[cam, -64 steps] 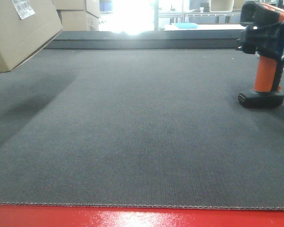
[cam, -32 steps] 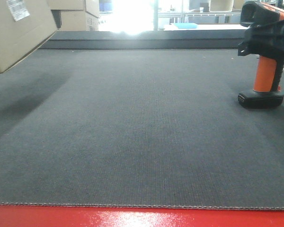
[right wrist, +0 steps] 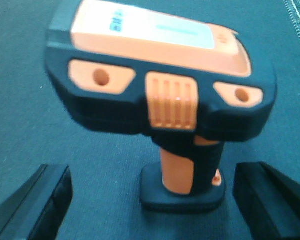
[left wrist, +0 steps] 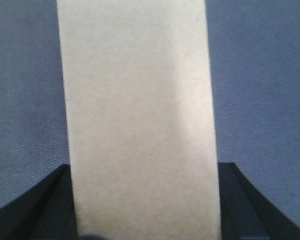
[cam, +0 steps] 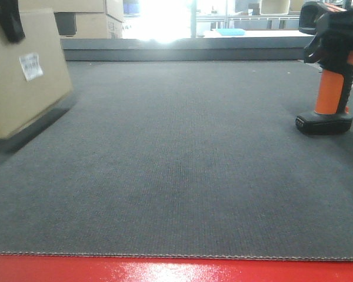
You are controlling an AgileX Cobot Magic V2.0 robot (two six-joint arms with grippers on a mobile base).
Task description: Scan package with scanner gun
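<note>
Place: warehouse or packing workshop, by the look of it.
Work surface: broad dark grey mat (cam: 182, 158) edged with a red strip (cam: 176, 269).
Stock: stacked cardboard boxes (cam: 97, 17) at the back left.
Background: bright window glare, pale shelving and bins (cam: 265, 14) behind the mat.
</note>
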